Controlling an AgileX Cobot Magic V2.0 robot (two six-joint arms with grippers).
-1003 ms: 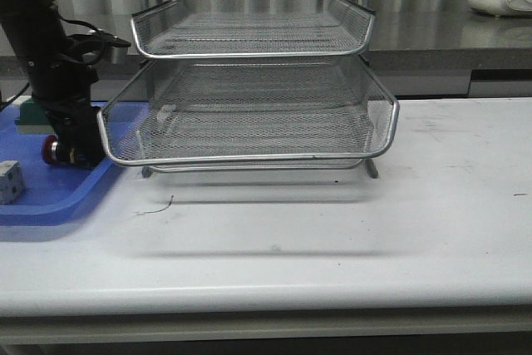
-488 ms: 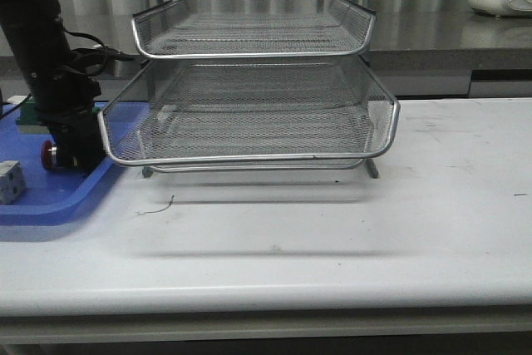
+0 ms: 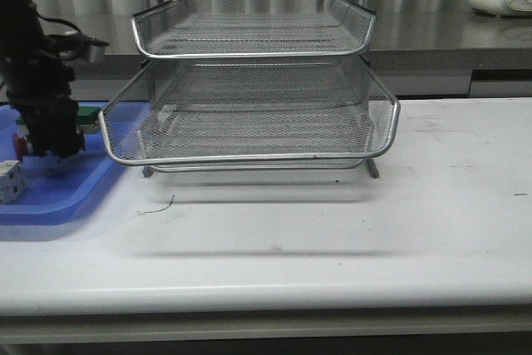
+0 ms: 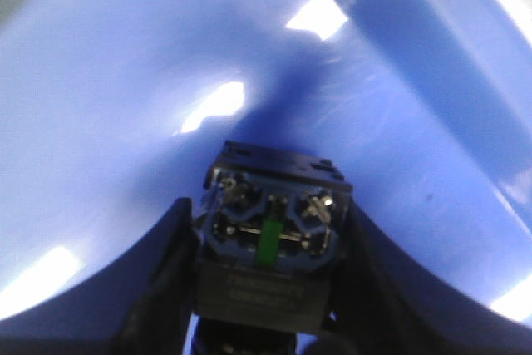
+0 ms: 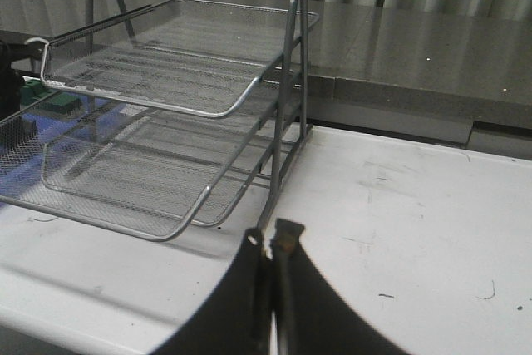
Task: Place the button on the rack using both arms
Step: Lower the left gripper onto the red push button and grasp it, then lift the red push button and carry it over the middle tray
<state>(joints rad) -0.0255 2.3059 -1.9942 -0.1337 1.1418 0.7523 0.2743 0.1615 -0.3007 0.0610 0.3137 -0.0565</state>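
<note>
A: Where is the button (image 4: 270, 234) at this moment?

B: It sits between the two fingers (image 4: 162, 276) of the left claw (image 4: 268, 288), which is clenched on its dark block body. In the left wrist view the terminal side of the block faces the camera, and its long axis lies level, across the claw's own pointing direction, above the blue tray (image 4: 125, 81) under it.

A: And in the front view?

B: There the left claw (image 3: 50, 135) hangs over the blue tray (image 3: 58, 197) at about nine o'clock from the rack (image 3: 249, 114), just beside the rack's left edge. A bit of red shows at the claw's outer side (I think it is the button head, but it is small).

A: What about the right arm?

B: The right claw (image 5: 270, 243) is pressed together with nothing between its fingers, above the worktop (image 5: 399, 205). The rack (image 5: 166, 114) lies at about ten o'clock from it.

A: So which arm is nearer?

B: The left one, clearly. In my judgement the coming move must carry the button toward three o'clock, over the chrome rim, into a tier.
</note>
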